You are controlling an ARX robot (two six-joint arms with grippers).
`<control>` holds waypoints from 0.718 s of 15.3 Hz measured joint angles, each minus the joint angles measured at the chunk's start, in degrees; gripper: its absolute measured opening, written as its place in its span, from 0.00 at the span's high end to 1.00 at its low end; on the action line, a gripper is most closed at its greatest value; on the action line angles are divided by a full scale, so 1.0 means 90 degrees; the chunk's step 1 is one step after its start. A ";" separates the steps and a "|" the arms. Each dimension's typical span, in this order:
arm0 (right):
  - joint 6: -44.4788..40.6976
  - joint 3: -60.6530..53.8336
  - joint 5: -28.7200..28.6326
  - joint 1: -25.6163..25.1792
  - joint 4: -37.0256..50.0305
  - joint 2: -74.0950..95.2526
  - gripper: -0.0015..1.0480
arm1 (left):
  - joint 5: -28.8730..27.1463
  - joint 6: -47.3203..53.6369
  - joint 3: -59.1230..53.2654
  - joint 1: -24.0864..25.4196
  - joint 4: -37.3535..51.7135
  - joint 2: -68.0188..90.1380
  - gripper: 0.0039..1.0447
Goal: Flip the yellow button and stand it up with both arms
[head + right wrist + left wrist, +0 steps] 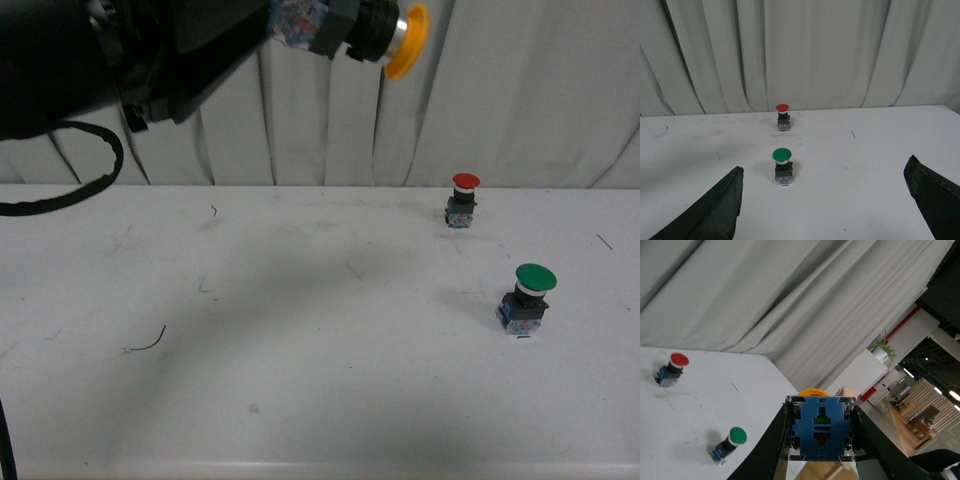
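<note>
Holding yellow button [405, 42] high off the bench [300, 380] in left pincer [821, 437], so judging pickup done. Clamped across the blue-grey block base, with a black finger [775, 445] on each side of it in left wrist view and yellow cap peeking out beyond the block. Lying sideways in the grip in front view, with cap toward robot's right and base toward the arm, against grey curtain [520, 90]. Not touching bench anywhere. Not yet flipped upright, not yet stood down; rating this as early-to-mid task.

Left to do, by judgement: bringing right pincer [824, 166] up to the raised button, handing over or re-gripping to turn it, then setting it down on its base with cap up and letting go.

Spread wide on the right side, with nothing between the two fingers and the green and red buttons on the bench beyond them in right wrist view. Looking low across bench toward green button [781, 155] and red button [782, 107], both standing cap-up and well apart from the yellow one. Unable to tell gap between right pincer and yellow button, with right arm out of front view.

Flagging slip risk at handover: small block, narrow grip faces, likely to twist if pinched off-centre.
</note>
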 joint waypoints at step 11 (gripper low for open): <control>0.0000 0.0000 0.0000 0.0000 -0.0002 0.0000 0.06 | -0.0585 -0.1299 0.0119 -0.0471 0.0022 0.0425 0.72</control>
